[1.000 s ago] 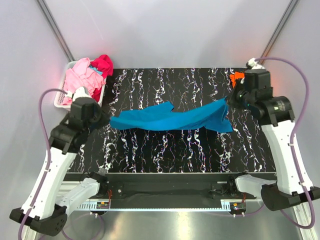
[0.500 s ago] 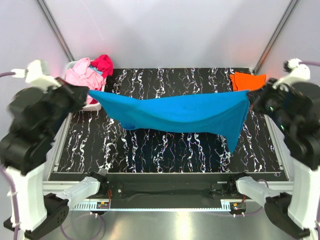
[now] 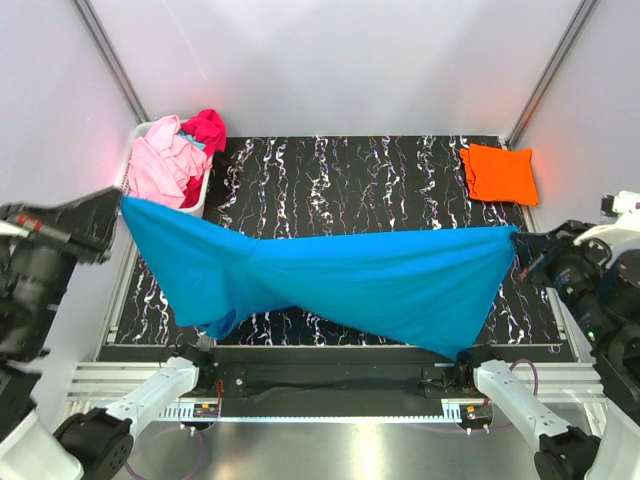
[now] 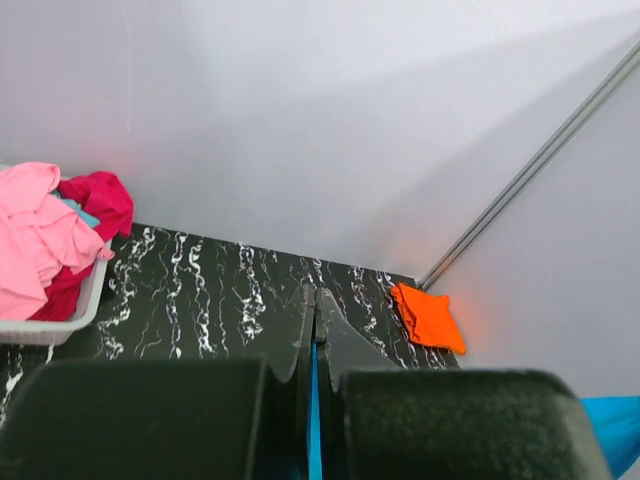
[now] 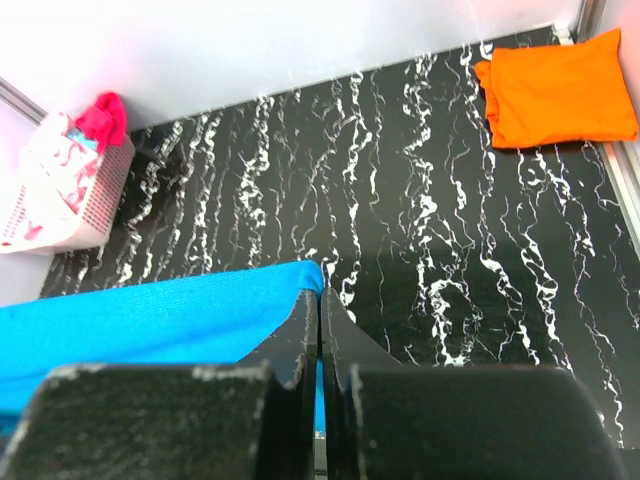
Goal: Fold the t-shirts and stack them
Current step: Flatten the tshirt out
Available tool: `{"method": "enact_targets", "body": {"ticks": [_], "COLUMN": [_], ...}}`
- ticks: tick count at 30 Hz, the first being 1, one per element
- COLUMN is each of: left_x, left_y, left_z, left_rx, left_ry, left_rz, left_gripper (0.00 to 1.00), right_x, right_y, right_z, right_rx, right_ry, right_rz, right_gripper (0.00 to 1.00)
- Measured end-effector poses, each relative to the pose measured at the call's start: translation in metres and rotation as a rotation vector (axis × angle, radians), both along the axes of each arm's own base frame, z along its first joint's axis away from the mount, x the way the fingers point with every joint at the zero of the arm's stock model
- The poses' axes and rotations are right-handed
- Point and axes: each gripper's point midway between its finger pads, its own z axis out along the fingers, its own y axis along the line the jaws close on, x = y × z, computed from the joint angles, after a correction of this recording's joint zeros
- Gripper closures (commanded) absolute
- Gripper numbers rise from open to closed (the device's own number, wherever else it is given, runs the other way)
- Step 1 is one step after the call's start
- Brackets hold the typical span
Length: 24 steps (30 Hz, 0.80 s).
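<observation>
A turquoise-blue t-shirt (image 3: 350,285) hangs stretched in the air across the near half of the table, well above it. My left gripper (image 3: 118,207) is shut on its left corner; blue cloth (image 4: 316,400) shows pinched between the fingers. My right gripper (image 3: 516,243) is shut on the right corner, with the cloth (image 5: 150,320) spreading left from the jaws. A folded orange t-shirt (image 3: 497,173) lies flat at the far right corner. Pink (image 3: 160,160) and magenta (image 3: 205,130) t-shirts are heaped in the basket at the far left.
The white slatted basket (image 3: 197,195) stands on the far left corner of the black marbled table (image 3: 350,180). Grey walls and metal posts close in the back and sides. A metal rail (image 3: 330,375) runs along the near edge.
Both arms have risen and pulled apart, lifting the blue t-shirt off the table and stretching it wide; it now hangs taut between the two grippers.
</observation>
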Motion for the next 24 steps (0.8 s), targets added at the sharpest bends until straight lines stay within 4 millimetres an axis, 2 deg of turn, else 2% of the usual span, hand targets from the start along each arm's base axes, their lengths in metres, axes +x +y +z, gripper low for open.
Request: {"method": "enact_targets", "body": {"ticks": [3, 4, 9, 12, 15, 17, 19, 22, 24], "left_x": [0.030, 0.047, 0.146, 0.209, 0.252, 0.264, 0.266, 0.252, 0.231], "left_y": [-0.012, -0.018, -0.055, -0.078, -0.093, -0.097, -0.098, -0.091, -0.082], "left_z": [0.005, 0.005, -0.002, -0.014, -0.026, -0.037, -0.048, -0.059, -0.061], "left_rx": [0.027, 0.041, 0.108, 0.148, 0.170, 0.182, 0.191, 0.199, 0.198], "left_ry": [0.013, 0.026, 0.117, 0.172, 0.203, 0.232, 0.258, 0.281, 0.278], "left_rz": [-0.005, -0.006, -0.020, -0.020, -0.022, -0.022, -0.023, -0.016, -0.006], "left_gripper": [1.00, 1.00, 1.00, 1.00, 1.00, 1.00, 1.00, 1.00, 1.00], "right_x": [0.018, 0.025, 0.090, 0.130, 0.159, 0.166, 0.165, 0.156, 0.143], "right_y": [0.003, 0.004, 0.016, 0.025, 0.030, 0.031, 0.030, 0.027, 0.025], "right_z": [-0.008, -0.011, -0.043, -0.059, -0.071, -0.073, -0.067, -0.047, -0.031], "right_rx": [-0.021, -0.029, -0.110, -0.151, -0.188, -0.201, -0.207, -0.192, -0.175], "right_ry": [0.028, 0.036, 0.134, 0.183, 0.217, 0.218, 0.199, 0.135, 0.079], "right_rz": [-0.004, -0.006, -0.010, -0.007, -0.002, 0.000, -0.002, -0.005, -0.005], "right_gripper": [1.00, 1.00, 1.00, 1.00, 1.00, 1.00, 1.00, 1.00, 1.00]}}
